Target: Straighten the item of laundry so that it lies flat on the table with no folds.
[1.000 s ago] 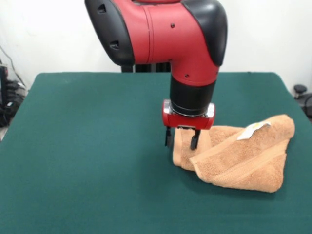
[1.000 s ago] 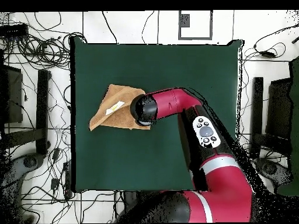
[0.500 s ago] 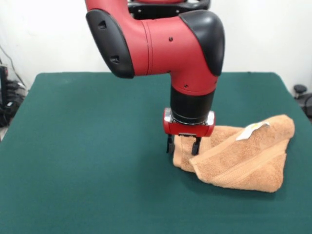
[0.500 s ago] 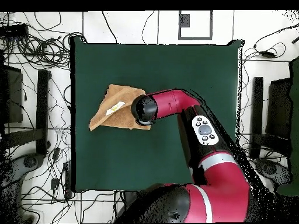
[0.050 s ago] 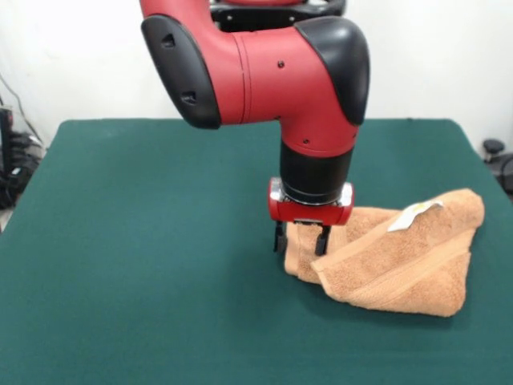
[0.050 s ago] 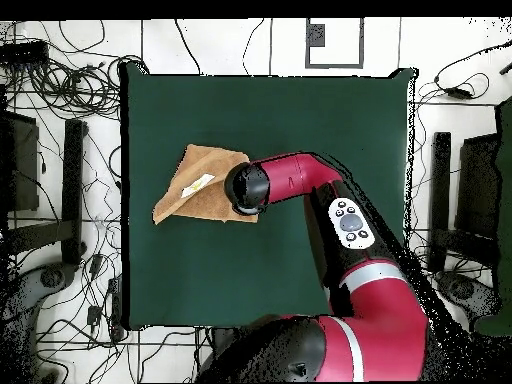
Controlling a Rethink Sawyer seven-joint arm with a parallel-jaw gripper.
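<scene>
Towel (image 5: 401,261), tan, lies folded in a rough triangle on the green table (image 5: 144,241), right of centre in the front view, white tag (image 5: 415,213) on top. Gripper (image 5: 300,238) points down at the towel's left corner, fingers wide open astride the flat edge there.

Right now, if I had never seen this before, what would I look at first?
Probably the big red and black arm coming down in the middle, with its gripper at the left corner of the towel. Next, the tan towel itself, lying folded in a rough triangle on the green table, a white tag on top.
</scene>
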